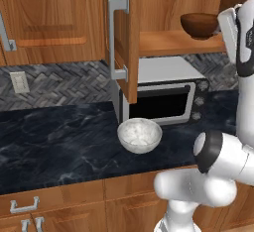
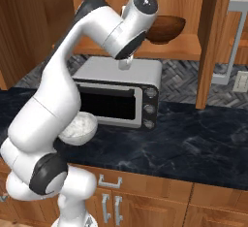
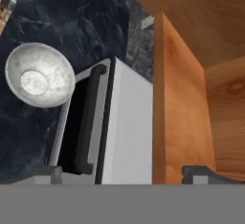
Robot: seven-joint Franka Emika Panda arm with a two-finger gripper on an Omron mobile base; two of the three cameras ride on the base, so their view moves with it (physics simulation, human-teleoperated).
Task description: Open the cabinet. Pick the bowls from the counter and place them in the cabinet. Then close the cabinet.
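Observation:
The cabinet stands open, its left door [image 1: 130,37] edge-on toward me and its right door [image 2: 213,41] swung out. On its wooden shelf [image 1: 168,42] rests the dark brown bowl [image 1: 200,25] [image 2: 167,28]. The whitish-grey speckled bowl [image 1: 139,135] [image 2: 80,128] [image 3: 38,74] sits upright on the black counter [image 1: 59,142], just in front of the toaster oven. My gripper [image 3: 127,173] is open and empty, its fingers wide apart. It points down over the toaster oven's top, beside the shelf's front edge and apart from both bowls.
A silver toaster oven [image 1: 163,92] [image 2: 121,92] [image 3: 127,122] stands under the shelf, against the tiled back wall. My arm [image 2: 97,32] arches over it. Another closed wall cabinet door [image 1: 44,18] hangs at left, and drawers [image 1: 25,205] run below the counter.

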